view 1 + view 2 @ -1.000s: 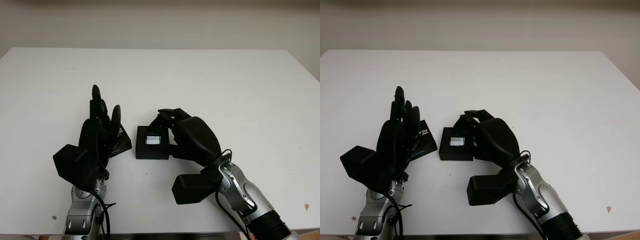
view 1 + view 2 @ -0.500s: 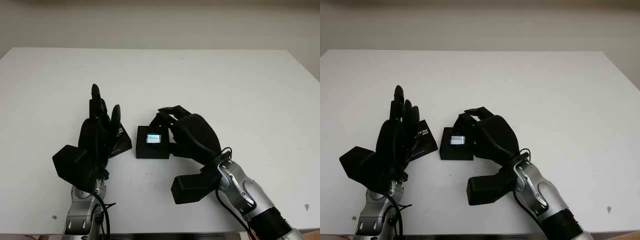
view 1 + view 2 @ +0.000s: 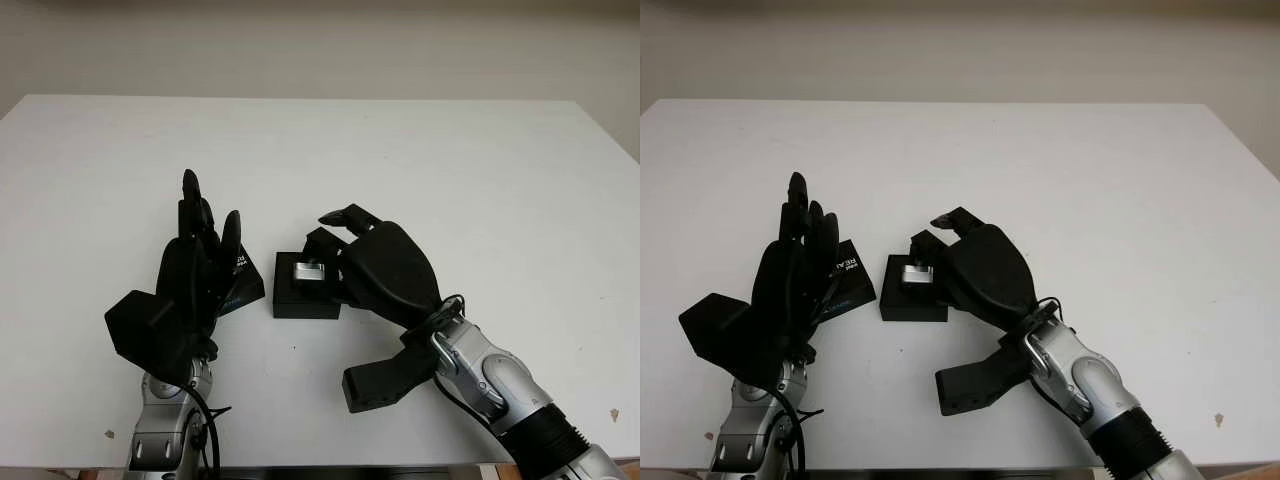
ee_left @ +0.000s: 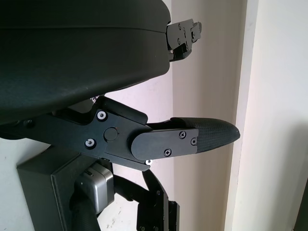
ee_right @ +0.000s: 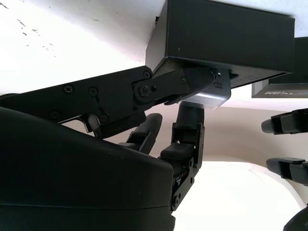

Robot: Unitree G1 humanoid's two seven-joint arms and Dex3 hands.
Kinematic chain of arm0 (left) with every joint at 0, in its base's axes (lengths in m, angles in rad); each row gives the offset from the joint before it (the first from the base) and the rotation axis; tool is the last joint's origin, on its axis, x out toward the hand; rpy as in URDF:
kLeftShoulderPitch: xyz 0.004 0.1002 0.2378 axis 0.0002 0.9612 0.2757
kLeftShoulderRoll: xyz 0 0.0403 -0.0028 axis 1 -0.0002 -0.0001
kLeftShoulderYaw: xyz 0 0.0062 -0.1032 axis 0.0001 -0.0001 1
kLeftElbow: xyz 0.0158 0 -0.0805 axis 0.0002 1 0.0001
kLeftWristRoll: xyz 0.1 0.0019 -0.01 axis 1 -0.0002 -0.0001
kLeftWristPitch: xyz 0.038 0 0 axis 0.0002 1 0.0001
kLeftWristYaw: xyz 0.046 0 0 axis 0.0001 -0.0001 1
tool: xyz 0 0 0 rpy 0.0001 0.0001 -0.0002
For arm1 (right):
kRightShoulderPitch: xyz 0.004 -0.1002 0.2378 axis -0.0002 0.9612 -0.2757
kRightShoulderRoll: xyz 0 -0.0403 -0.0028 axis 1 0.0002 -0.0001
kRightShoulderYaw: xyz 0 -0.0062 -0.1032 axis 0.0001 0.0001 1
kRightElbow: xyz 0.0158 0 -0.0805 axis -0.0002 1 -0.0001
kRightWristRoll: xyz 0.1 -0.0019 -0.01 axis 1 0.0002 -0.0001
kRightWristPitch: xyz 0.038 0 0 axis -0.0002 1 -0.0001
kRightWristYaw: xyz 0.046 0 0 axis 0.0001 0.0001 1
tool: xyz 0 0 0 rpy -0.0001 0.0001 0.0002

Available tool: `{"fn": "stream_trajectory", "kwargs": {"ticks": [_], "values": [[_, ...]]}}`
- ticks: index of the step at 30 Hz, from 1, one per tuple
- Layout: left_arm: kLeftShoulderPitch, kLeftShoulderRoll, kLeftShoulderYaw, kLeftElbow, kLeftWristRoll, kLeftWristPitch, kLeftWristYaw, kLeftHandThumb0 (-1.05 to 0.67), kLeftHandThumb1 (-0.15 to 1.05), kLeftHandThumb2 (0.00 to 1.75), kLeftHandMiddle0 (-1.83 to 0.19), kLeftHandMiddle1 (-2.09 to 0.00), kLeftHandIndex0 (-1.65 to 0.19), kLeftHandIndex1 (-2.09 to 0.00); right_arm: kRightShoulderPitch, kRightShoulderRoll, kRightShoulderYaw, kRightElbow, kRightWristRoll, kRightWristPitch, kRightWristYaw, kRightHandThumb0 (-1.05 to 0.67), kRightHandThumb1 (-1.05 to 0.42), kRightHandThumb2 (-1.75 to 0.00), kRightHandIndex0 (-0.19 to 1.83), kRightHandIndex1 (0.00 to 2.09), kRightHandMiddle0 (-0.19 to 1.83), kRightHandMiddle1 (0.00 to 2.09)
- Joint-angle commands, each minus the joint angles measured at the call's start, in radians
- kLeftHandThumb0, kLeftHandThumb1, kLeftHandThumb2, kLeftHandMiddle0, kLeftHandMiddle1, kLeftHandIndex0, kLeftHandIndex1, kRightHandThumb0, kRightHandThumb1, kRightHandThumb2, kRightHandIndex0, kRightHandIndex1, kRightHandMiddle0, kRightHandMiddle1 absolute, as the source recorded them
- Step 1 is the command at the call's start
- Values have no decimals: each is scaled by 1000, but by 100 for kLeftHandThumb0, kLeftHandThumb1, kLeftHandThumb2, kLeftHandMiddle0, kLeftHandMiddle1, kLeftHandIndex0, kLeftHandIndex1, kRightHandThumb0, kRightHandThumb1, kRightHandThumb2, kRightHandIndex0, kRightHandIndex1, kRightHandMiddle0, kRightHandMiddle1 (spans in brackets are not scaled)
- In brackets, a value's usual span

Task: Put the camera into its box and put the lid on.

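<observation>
- The white counter (image 3: 420, 160) is seen from the head camera, with both black hands near its front edge.
- A small black box (image 3: 305, 298) is placed just in front of the counter's centre, lidless, its opening facing up.
- A small silver camera (image 3: 307, 271) is held at the box's opening by the right hand (image 3: 385, 270), whose fingers (image 3: 322, 240) are curled around it; the camera is tilted, and whether it is fully seated inside cannot be told.
- The right hand is located at 3 o'clock of the box, its palm shell a short way off the box's side.
- In the right wrist view, the silver camera (image 5: 204, 98) is seen pinched between fingers against the box (image 5: 226, 38).
- The black lid (image 3: 243, 282), bearing white lettering, lies on the counter at 9 o'clock of the box, just beside it and partly covered by the left hand (image 3: 195, 270).
- The left hand is open, holding nothing, fingers pointing toward 12 o'clock above the lid.
</observation>
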Motion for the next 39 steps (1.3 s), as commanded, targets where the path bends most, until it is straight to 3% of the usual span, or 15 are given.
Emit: {"fn": "stream_trajectory", "kwargs": {"ticks": [1,18,26,39], "values": [[3,1,-2,-14,2,-1,0,-73,105,49,19,-1,19,-4,-10,-15,5,-1,-10,5,-15,-41,-86,-5,41,72,58,132],[-1,3,0,0,1,-8,-5,-74,105,48,19,-1,19,-4,-13,-10,-19,22,143,-102,-50,-37,-88,-6,36,81,50,141],[-6,1,2,3,-9,-6,-7,-75,105,47,19,0,19,-4,-21,-4,-22,25,147,-140,-105,-37,-91,-6,28,95,43,167],[-15,0,2,12,-10,-10,-6,-76,105,46,19,0,19,-4,-36,-4,-22,31,130,-152,-148,-37,-92,-5,21,109,43,173]]}}
